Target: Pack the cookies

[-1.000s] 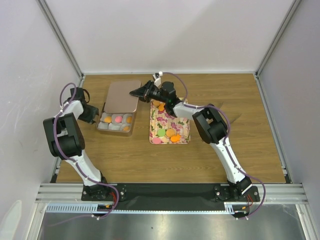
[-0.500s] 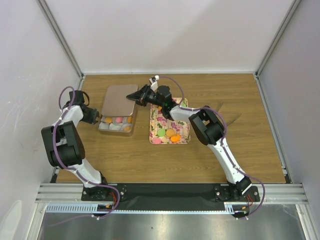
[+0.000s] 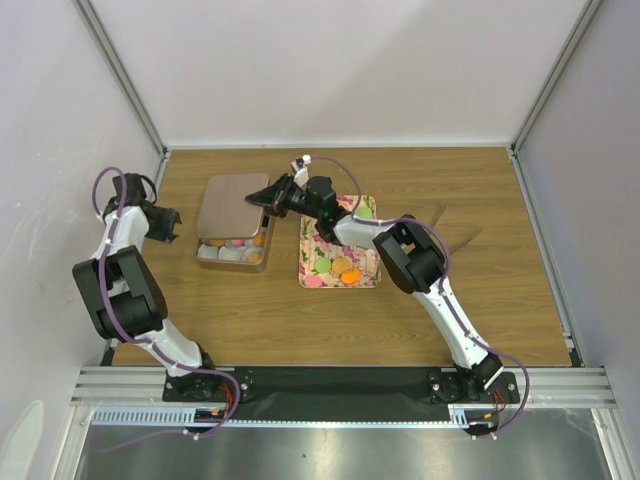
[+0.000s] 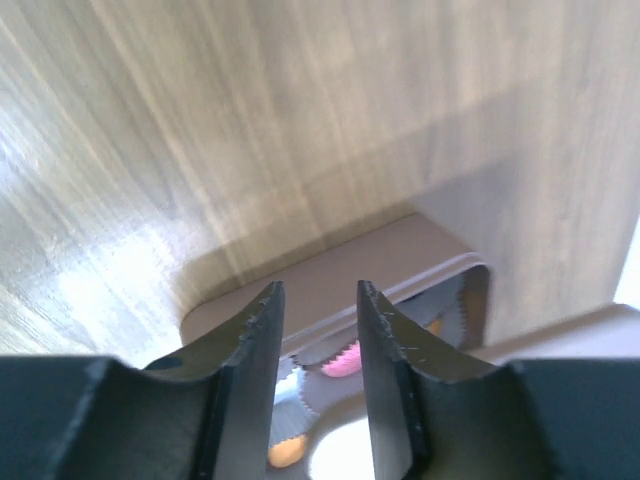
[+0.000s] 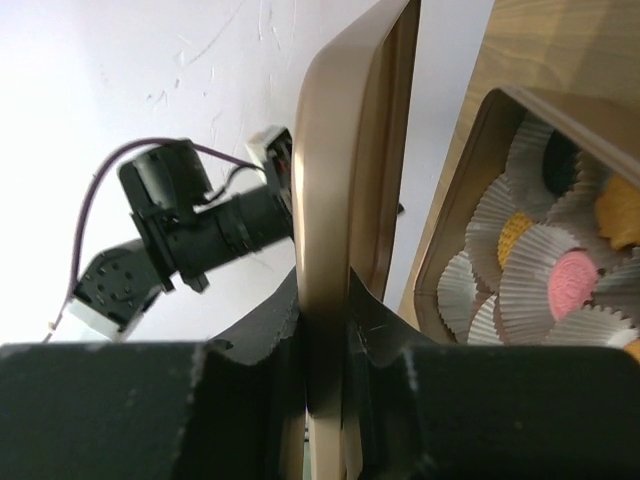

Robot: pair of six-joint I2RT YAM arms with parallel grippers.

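My right gripper [image 3: 264, 196] is shut on the right edge of the plain metal lid [image 3: 230, 200], holding it just over the open tin [image 3: 230, 262]. The lid covers the tin's far part. Cookies [image 3: 232, 241] in paper cups show in the uncovered near strip. More cookies [image 3: 345, 268] lie on the floral tray [image 3: 364, 277]. In the right wrist view the lid [image 5: 350, 150] stands edge-on between the fingers of my right gripper [image 5: 325, 300], beside the tin [image 5: 440, 235] and a pink cookie [image 5: 572, 283]. My left gripper [image 3: 168, 222] is open and empty, left of the tin. In its wrist view the left gripper [image 4: 320, 292] faces the lid [image 4: 400, 250] and a pink cookie [image 4: 345, 360].
The enclosure's left wall [image 3: 60, 150] is close behind the left arm. The right arm stretches over the floral tray's far left corner. Bare wooden table [image 3: 470, 260] lies right of the tray and in front of the tin.
My right gripper has carried the lid leftward and toward me, so it now covers more of the tin. My left gripper has drawn back from the tin toward the left wall.
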